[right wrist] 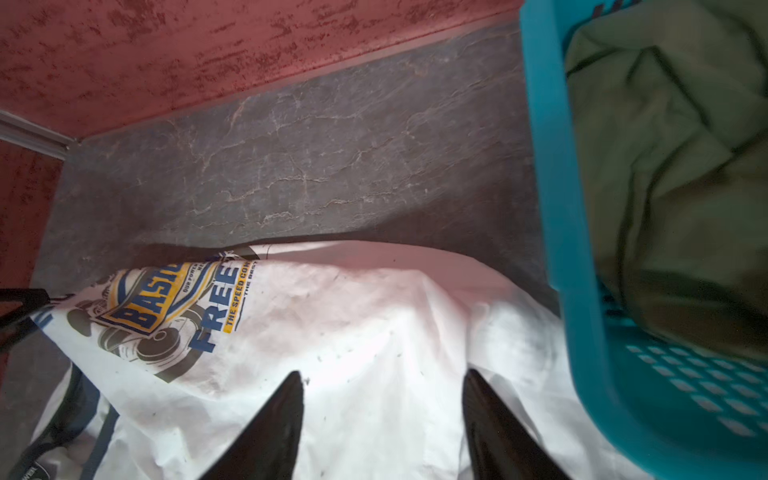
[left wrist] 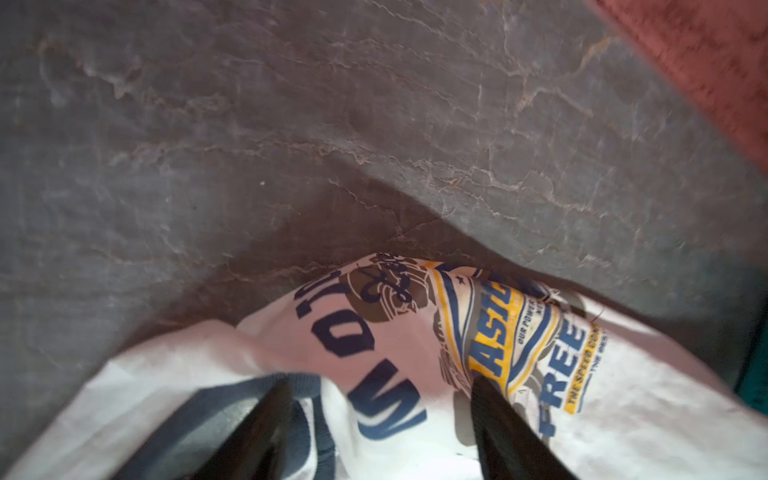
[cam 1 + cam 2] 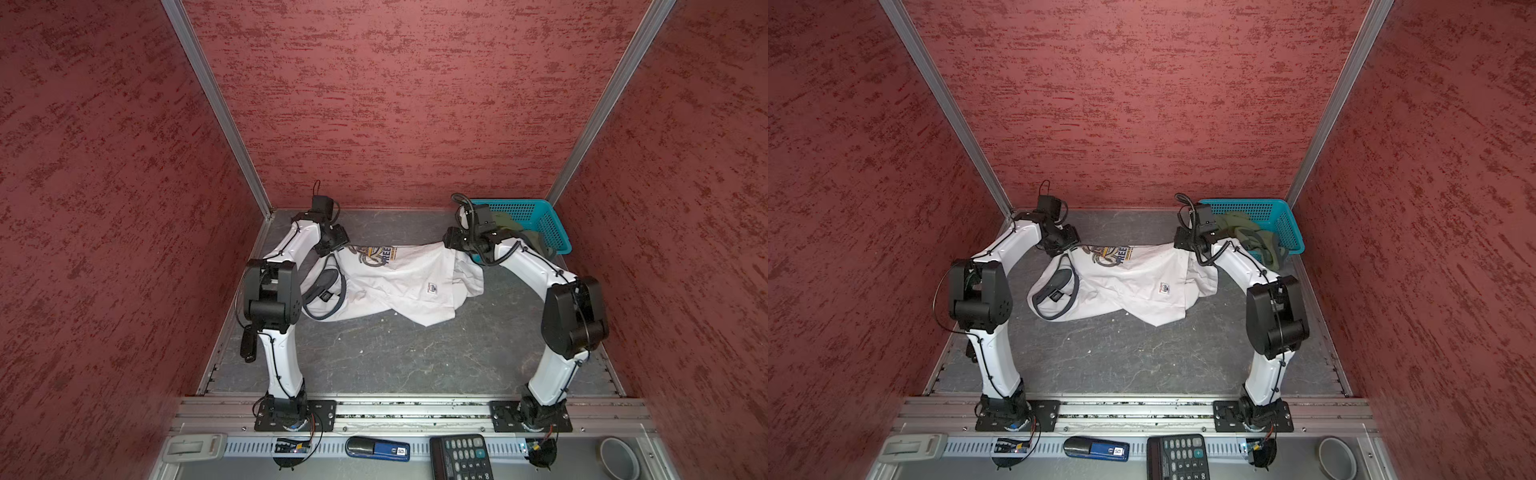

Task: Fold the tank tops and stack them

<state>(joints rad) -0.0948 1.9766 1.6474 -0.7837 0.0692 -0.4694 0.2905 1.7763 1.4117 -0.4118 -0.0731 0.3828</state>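
The white tank top (image 3: 399,286) (image 3: 1125,286) lies spread and rumpled at the back of the grey table, its blue-yellow print (image 2: 511,345) (image 1: 166,303) at the far edge and its dark-trimmed neck opening to the left. My left gripper (image 2: 382,379) (image 3: 334,244) hangs over its far left corner, jaws apart with nothing between them. Over the far right corner my right gripper (image 1: 383,371) (image 3: 455,243) is also open above plain white cloth. The olive green tank top (image 1: 665,166) (image 3: 1246,232) sits crumpled in the teal basket (image 1: 552,166) (image 3: 536,212).
The basket stands in the back right corner, right beside my right gripper. Red walls (image 3: 395,104) close in the back and both sides. A calculator (image 3: 461,457), a blue tool (image 3: 378,449) and a tape roll (image 3: 619,457) lie on the front ledge.
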